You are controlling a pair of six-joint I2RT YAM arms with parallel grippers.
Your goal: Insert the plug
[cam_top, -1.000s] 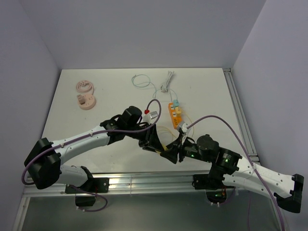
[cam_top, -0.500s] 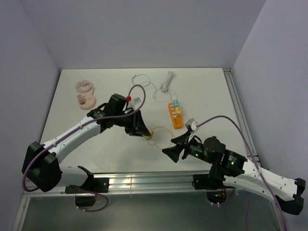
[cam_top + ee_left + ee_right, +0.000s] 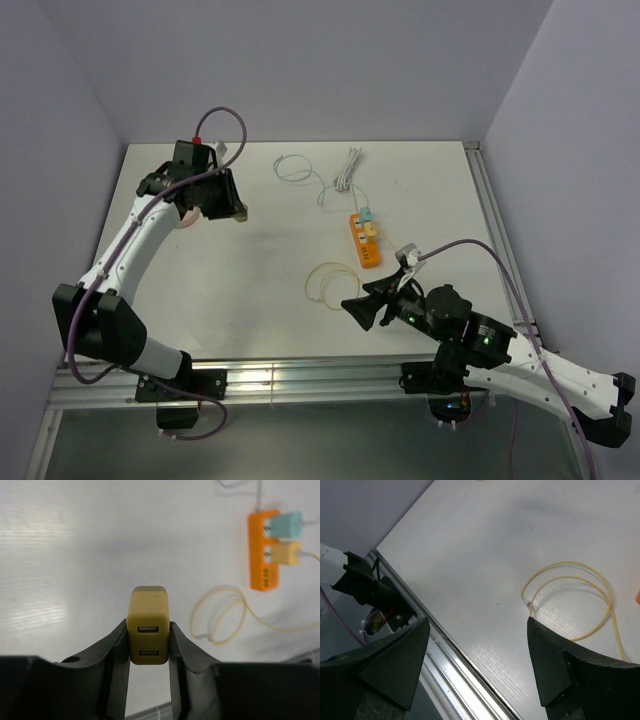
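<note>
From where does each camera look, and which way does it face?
Top external: above and behind the robot, facing down on the table; left arm and right arm show, left claw far, right claw near.
Left wrist: on left arm, facing down on the table; its claw grips a yellow charger.
Right wrist: on right arm, facing the table's near edge; its open claw shows.
Shared: top and left wrist both show the orange power strip; all three, the yellow cable loop.
</note>
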